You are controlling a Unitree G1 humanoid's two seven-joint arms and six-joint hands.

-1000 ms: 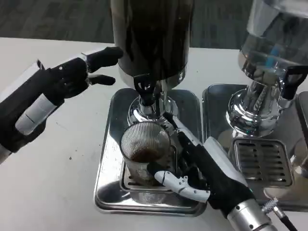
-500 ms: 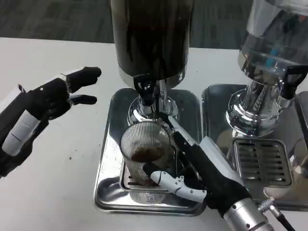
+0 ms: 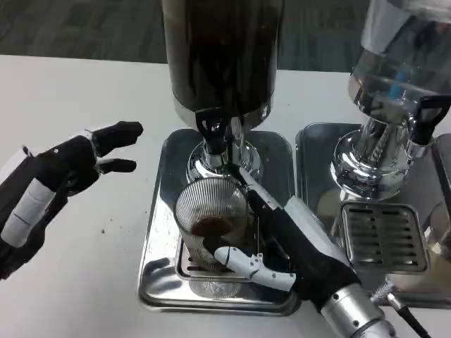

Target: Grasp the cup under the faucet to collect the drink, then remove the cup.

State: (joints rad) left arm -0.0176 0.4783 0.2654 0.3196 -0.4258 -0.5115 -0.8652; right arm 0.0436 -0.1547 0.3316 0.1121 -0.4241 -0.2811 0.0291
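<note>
Now left hand (image 3: 74, 158), fingers spread, has drifted lower; right hand (image 3: 271, 243) still grips cup (image 3: 211, 218).

A white table (image 3: 84, 91), speckled with a few dark crumbs, stretches toward a dim floor (image 3: 77, 28) of dark grey carpet with faint diagonal stripes.

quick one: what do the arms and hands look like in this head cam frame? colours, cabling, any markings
Left hand: black back and fingers with small white segments; its forearm shows black with a white panel. Right hand: white back over a black body, one finger white with black joints. Its silver ribbed forearm has a thin black cable beside it. No markings legible.
</note>
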